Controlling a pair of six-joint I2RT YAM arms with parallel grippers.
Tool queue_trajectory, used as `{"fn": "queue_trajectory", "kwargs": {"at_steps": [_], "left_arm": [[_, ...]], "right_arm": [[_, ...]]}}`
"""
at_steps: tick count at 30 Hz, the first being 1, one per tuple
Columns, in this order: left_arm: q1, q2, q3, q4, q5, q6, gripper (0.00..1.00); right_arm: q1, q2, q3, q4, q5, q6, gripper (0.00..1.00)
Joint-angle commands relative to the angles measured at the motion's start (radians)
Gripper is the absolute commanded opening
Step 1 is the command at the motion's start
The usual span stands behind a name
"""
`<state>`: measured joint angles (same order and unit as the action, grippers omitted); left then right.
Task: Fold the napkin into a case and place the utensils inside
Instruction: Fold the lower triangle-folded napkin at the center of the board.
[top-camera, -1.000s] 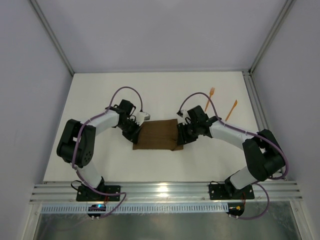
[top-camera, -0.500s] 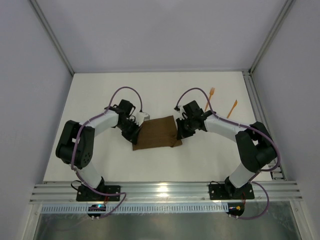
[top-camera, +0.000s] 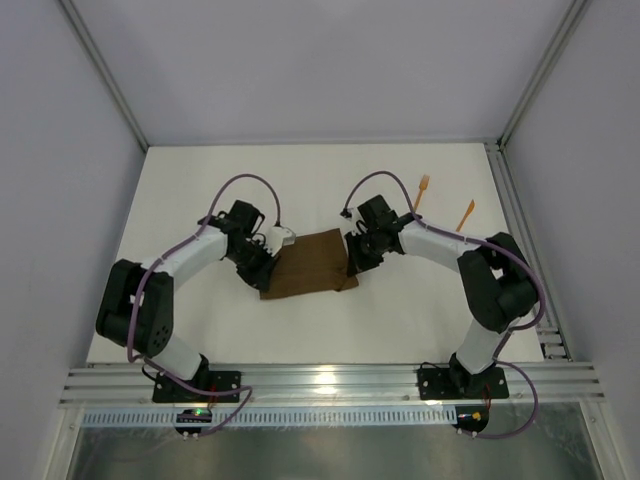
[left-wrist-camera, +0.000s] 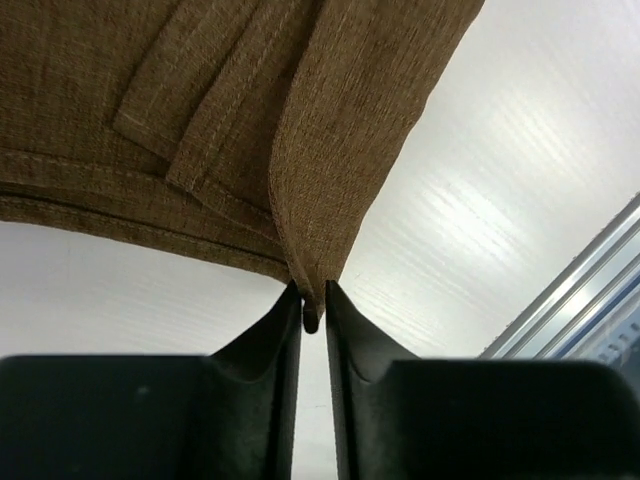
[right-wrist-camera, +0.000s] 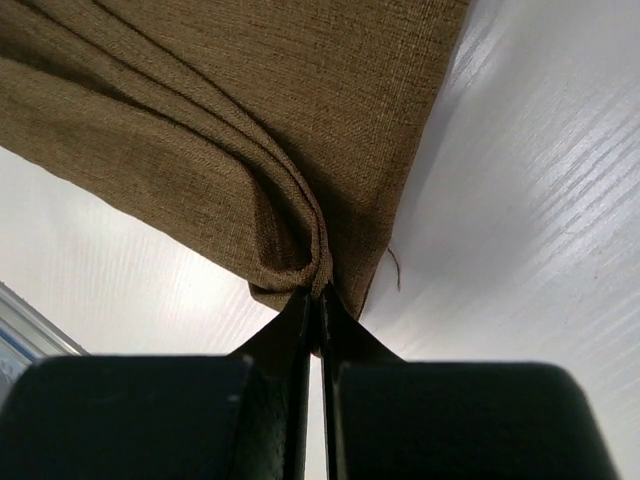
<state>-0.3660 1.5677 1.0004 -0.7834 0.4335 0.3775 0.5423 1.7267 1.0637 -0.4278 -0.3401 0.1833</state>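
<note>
Folding is midway: left gripper (top-camera: 259, 263) and right gripper (top-camera: 352, 261) each pinch an end of the layered napkin (top-camera: 310, 266); fork (top-camera: 421, 193) and pointed utensil (top-camera: 465, 214) lie far right, outside.

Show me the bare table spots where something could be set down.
Free: the table beyond the napkin, the far-left corner, and the strip between napkin and near rail. Crowded: mid-table, where left gripper and right gripper pinch the napkin, and by the utensils.

We could read no text, label, brand, number or sign anywhere in these views, neither on the napkin (top-camera: 310, 262) nor on the table (top-camera: 200, 190).
</note>
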Motion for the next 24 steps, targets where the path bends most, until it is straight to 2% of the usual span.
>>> {"fn": "queue_trajectory", "kwargs": {"at_steps": [1,3,7,9,12,16,20,24], "left_arm": [[0.009,-0.011,-0.017,-0.001,-0.055,-0.012,0.2],[0.018,-0.005,0.009,0.013,-0.128,-0.041,0.22],[0.047,-0.001,0.075,0.016,-0.255,-0.068,0.37],[0.048,-0.02,0.116,0.024,-0.269,-0.072,0.39],[0.03,-0.057,0.179,0.0,-0.239,-0.075,0.36],[-0.022,-0.051,0.213,-0.045,-0.092,-0.058,0.3],[-0.117,0.012,0.146,-0.014,-0.047,-0.055,0.26],[-0.123,0.054,0.104,0.081,-0.053,-0.094,0.26]], "right_arm": [[0.005,0.039,0.044,-0.008,-0.014,-0.018,0.03],[0.007,0.053,0.051,-0.002,-0.016,-0.015,0.03],[0.005,0.083,0.074,-0.003,-0.014,-0.01,0.03],[0.005,0.085,0.078,-0.006,-0.01,-0.011,0.04],[0.005,0.083,0.081,-0.012,-0.002,-0.013,0.05],[0.007,0.077,0.1,-0.026,-0.004,-0.013,0.05],[0.007,0.076,0.13,-0.042,-0.01,-0.005,0.04],[0.008,0.083,0.148,-0.04,-0.036,0.004,0.03]]}}
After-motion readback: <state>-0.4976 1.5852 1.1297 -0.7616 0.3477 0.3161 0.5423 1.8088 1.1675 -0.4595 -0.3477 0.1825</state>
